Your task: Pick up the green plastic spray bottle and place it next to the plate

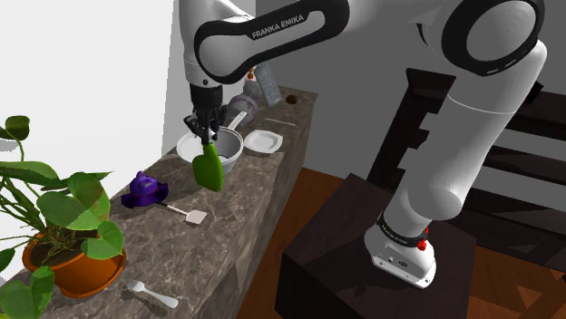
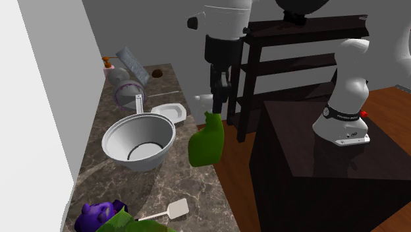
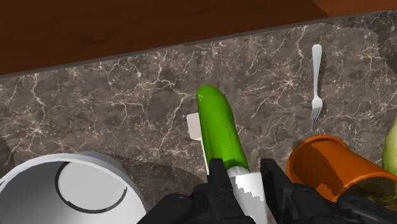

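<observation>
Green spray bottle (image 1: pixel 209 168) held in the air, just beside the white bowl (image 1: pixel 232 159).
We see the black gripper (image 1: pixel 203 134) with its two fingers clamped on the bottle's white neck (the green body hangs down), off the marble counter (image 1: pixel 181 258). The small white plate (image 1: pixel 264 140) lies just beside the bowl, on the side away from the bottle; a white spatula (image 1: pixel 186 214) and a fork (image 1: pixel 150 293) lie farther from the bowl.

Green spray bottle (image 1: pixel 209 169) held aloft by neck; white plate (image 1: pixel 264 140) nearby.
</observation>
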You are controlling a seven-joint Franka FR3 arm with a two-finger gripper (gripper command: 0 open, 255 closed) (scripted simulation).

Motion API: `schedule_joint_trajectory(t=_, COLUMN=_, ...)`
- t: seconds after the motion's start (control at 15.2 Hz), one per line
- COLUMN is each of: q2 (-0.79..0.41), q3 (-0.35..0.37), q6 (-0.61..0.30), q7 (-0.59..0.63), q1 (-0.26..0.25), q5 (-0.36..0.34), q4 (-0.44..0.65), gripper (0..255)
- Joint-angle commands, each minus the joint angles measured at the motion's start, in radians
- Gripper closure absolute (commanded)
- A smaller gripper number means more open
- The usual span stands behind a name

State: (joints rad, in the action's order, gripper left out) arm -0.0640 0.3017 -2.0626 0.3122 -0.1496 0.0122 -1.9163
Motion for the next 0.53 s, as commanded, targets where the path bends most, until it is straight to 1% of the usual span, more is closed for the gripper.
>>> schedule_joint_trajectory(t=0.0, q2=0.004, q3=0.000, q6=0.028, q7=-0.001, q1=0.000, q5=0.001, q4=0.024, gripper=255)
schedule_joint_trajectory(t=0.46, q2=0.019, q3=0.000, q6=0.119, q7=-0.002, q1=0.001, q5=0.006, q4=0.101, gripper=255)
